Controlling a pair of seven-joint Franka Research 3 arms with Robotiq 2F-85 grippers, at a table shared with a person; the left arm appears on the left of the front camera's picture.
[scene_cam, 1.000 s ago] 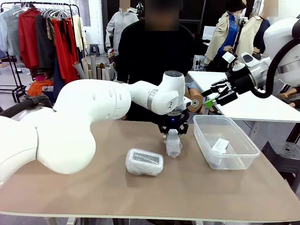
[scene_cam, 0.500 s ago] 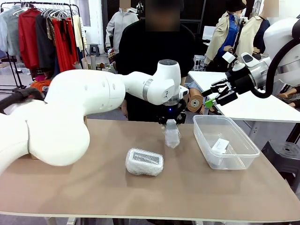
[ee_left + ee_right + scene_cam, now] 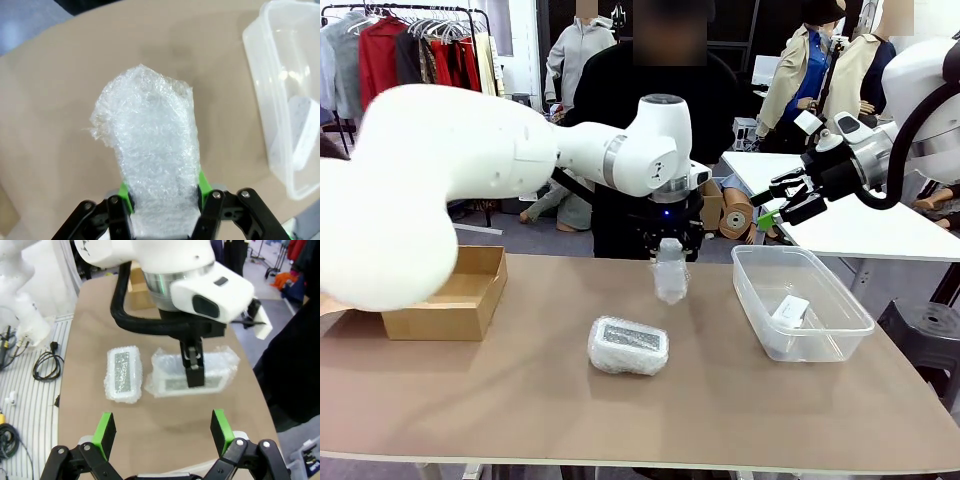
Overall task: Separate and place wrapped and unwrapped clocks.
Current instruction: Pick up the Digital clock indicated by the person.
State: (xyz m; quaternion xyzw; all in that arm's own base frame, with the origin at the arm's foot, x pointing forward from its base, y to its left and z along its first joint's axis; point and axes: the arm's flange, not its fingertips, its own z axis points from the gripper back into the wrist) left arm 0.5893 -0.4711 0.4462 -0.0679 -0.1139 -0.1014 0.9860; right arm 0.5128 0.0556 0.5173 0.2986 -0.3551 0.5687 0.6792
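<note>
My left gripper (image 3: 669, 250) is shut on a wrapped clock (image 3: 670, 275), an oblong bubble-wrap bundle hanging upright above the middle of the table. In the left wrist view the bundle (image 3: 150, 150) sits clamped between the green pads (image 3: 125, 192). A second wrapped clock (image 3: 628, 345), showing a grey face, lies on the table below and to the left. An unwrapped white clock (image 3: 788, 310) lies inside the clear plastic tub (image 3: 840, 330) at the right. My right gripper (image 3: 775, 207) hovers open, high above the tub's far side. Its own view shows it (image 3: 163, 432) empty.
An open cardboard box (image 3: 450, 295) stands at the table's left. A person in black stands (image 3: 655, 110) at the far edge, behind the left arm. A white side table (image 3: 860, 225) sits behind the tub. Bare tabletop (image 3: 520, 410) runs along the front.
The left arm has lifted the wrapped clock off the table and carried it a little to the left. Its elbow swung up, uncovering the cardboard box. The right arm stayed still.
</note>
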